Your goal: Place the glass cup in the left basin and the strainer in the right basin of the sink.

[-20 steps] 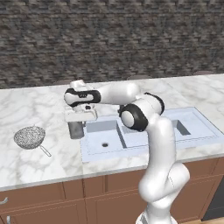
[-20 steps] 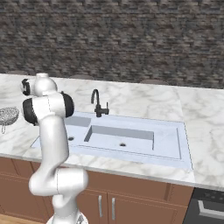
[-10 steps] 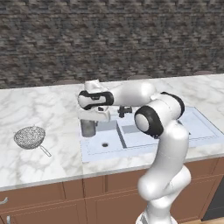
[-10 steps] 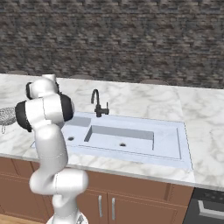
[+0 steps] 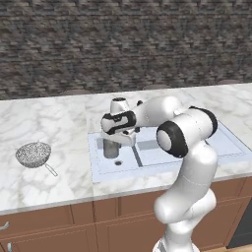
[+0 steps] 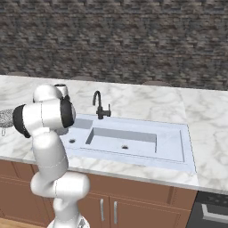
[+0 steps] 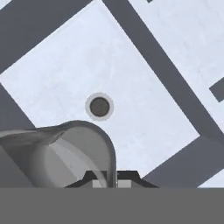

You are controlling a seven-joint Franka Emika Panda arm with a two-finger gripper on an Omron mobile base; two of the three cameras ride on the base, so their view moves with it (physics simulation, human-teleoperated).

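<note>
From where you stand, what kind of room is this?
A kitchen, it seems: a double sink with a black tap set in a marble counter, and wooden cupboards below.

one glass cup (image 5: pixel 111 148), one strainer (image 5: pixel 33 154), two basins

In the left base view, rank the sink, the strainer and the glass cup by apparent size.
1. sink, by far the largest.
2. strainer.
3. glass cup, in the gripper above the left basin.
The strainer's bowl looks at least twice as wide as the cup.
</note>
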